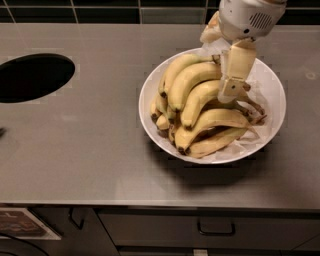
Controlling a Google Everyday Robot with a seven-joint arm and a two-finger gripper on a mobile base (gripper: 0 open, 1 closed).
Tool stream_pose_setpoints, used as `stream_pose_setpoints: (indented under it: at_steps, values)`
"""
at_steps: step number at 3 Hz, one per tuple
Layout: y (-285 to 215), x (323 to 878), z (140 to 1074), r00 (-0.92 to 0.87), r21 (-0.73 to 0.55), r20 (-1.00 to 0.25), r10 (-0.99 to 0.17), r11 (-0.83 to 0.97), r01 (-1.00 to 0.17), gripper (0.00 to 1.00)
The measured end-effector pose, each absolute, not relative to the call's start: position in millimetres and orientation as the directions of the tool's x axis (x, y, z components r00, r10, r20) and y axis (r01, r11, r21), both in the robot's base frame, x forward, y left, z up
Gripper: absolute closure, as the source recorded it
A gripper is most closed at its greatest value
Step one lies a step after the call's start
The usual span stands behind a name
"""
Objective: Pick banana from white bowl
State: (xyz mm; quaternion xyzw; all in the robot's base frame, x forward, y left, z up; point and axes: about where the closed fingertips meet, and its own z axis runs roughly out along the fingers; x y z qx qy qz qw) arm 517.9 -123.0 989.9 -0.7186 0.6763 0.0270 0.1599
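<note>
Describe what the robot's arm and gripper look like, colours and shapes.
The gripper, over the white bowl, is a pale cream, flat, boxy piece that narrows downward. It hangs from a rounded, glossy white wrist housing with a small grille of dark slots on its side. No cables or markings show.

Kitchen (tiled wall [105,10], grey counter [100,145], drawers [215,227]); end effector [231,94] above white bowl [274,97]
</note>
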Motion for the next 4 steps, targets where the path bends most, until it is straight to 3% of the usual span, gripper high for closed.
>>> stream_pose_setpoints:
  at_steps: [1, 3, 4]
  values:
    - [-97.7, 520.3, 1002.9, 0.157, -0.209, -0.252, -0.955, -0.105, -0.972, 0.11]
    - [-94.5, 550.7, 1009.1, 0.161, -0.226, -0.254, -0.954, -0.103, -0.969, 0.45]
    - [-88.5, 559.6, 1012.1, 0.166, -0.262, -0.267, -0.949, -0.094, -0.96, 0.4]
